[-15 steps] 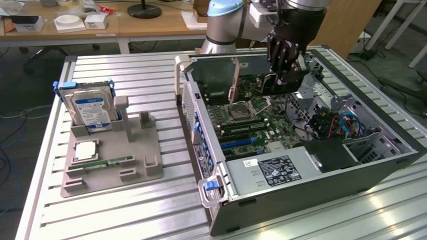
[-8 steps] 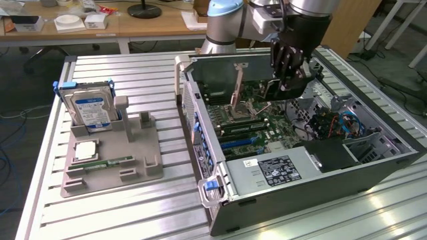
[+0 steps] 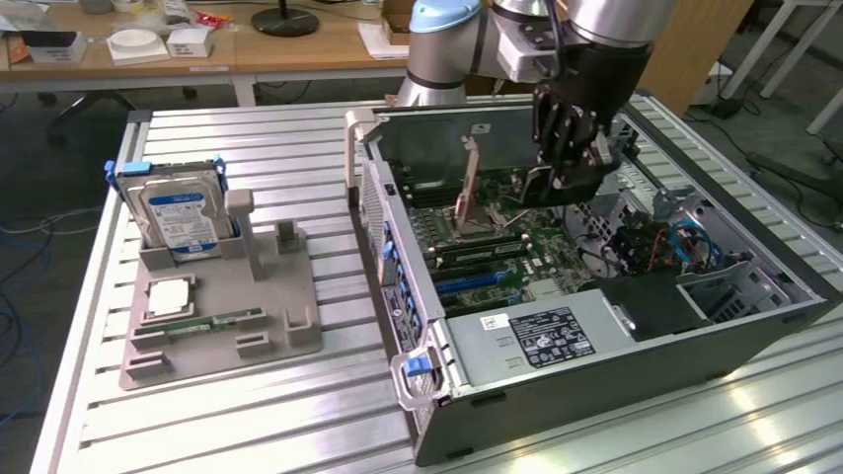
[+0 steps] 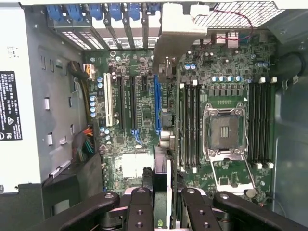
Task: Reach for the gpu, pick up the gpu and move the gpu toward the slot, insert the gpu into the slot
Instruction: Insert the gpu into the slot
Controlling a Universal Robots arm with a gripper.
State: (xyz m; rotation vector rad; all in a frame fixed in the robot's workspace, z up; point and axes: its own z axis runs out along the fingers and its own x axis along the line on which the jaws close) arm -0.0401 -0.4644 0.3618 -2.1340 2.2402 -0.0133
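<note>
**Exterior view.** An open computer case [image 3: 579, 395] is seen lying on a slatted metal table [image 3: 264, 425], right of centre in the frame. At the left of the frame a grey holder tray [image 3: 264, 296] is noted. A blue-labelled hard drive [image 3: 185, 212] is stood upright at its far end and a memory stick [image 3: 211, 322] is laid flat on it. The arm [image 3: 593, 39] is seen reaching from the upper edge of the frame into the case.

**Wrist view.** The green motherboard [image 4: 144, 113] is seen from straight above. The square CPU socket [image 4: 226, 126] and the black memory slots [image 4: 190, 125] are made out. A row of expansion connectors is also noted, among them the slot [image 4: 157, 103], a long blue strip.

**Tool.** The gripper [image 4: 167, 209] is closed down narrow on the gpu [image 4: 166, 163], with one finger set against each face of the card. In the exterior view the tool is located upper centre-right, above the board.

**Gpu.** It is seen edge-on as a thin dark card running away from the fingers toward the rear wall of the case. A pale metal bracket [image 4: 178, 38] is fitted at its far end. The card is held on edge, just beside the blue slot and parallel with it. The slot's full length is left uncovered. Whether the card's lower edge is touching the board cannot be told.
</note>
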